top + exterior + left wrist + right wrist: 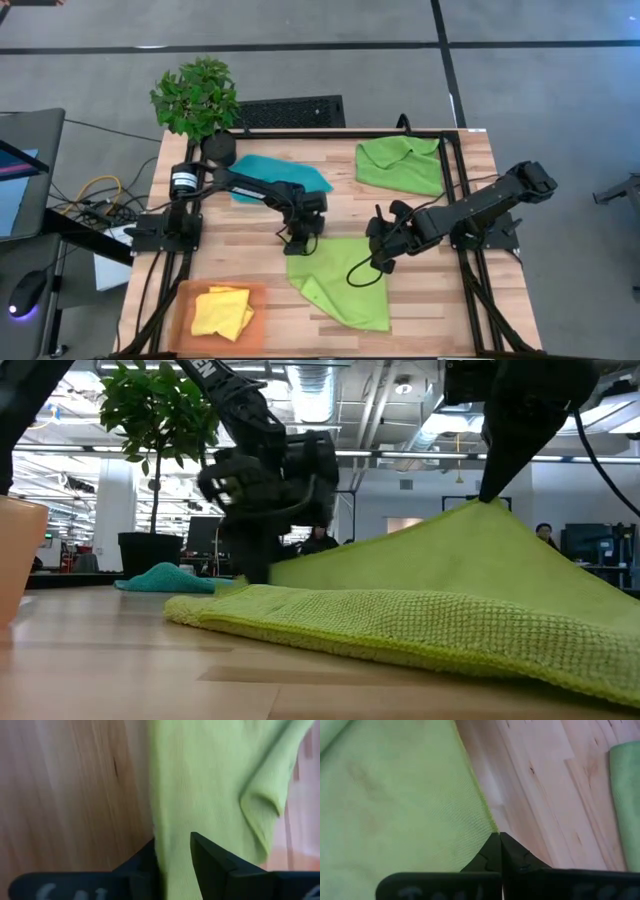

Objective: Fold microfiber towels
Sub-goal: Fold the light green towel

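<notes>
A lime green towel [340, 285] lies in the table's near middle, its far right corner raised into a peak [488, 508]. My right gripper [496, 836] is shut on that corner. My left gripper [172, 845] is down at the towel's far left corner [300, 250], open, with one finger on each side of the cloth's edge. A second lime green towel [400, 165] lies crumpled at the far right. A teal towel [275, 175] lies at the far left. A folded yellow towel [222, 312] rests on an orange tray [185, 298]. My right gripper pinches the towel's far right corner [490, 827] between its two fingertips, coming from above on a downward slant. The corner is lifted clear, and the cloth slopes down from it to the table like a tent. My left gripper has cloth between its fingers [210, 855]; I cannot tell whether they touch it.
A potted plant [197, 95] stands at the table's far left corner. Black frame rails [450, 190] run along the table's sides. Bare wood shows between the middle towel and the tray.
</notes>
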Controlling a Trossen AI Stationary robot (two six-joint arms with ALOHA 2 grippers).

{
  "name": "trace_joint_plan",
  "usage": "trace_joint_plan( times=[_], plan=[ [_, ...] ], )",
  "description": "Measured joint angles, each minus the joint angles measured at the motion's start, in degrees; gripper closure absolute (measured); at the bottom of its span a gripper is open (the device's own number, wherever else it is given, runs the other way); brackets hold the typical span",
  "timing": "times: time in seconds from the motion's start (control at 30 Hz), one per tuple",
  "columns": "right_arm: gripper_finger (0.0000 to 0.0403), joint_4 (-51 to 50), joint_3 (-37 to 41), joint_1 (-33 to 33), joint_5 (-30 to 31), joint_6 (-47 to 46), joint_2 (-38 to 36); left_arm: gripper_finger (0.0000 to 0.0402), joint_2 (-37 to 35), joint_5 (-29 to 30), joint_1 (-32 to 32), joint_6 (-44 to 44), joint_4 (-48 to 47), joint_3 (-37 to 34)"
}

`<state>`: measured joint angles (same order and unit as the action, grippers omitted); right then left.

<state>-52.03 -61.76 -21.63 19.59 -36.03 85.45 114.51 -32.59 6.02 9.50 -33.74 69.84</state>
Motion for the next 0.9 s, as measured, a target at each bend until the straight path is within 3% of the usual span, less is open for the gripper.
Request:
trace_joint_plan(
  times=[0.37,0.63,0.9],
  plan=[
    [0.0393,-0.07,0.00,0.00,0.00,0.02,0.00,0.0323,-0.43,4.86,-0.79,-0.07,-6.25,0.17],
    [0.0392,-0.26,0.00,0.01,0.01,0.02,0.00,0.0394,-1.56,9.54,-0.89,0.75,-5.89,-0.01],
    [0.0392,-0.63,0.00,0.02,4.89,0.04,0.00,0.0400,-9.85,27.30,-3.03,-2.81,-6.20,-0.20]
  ],
)
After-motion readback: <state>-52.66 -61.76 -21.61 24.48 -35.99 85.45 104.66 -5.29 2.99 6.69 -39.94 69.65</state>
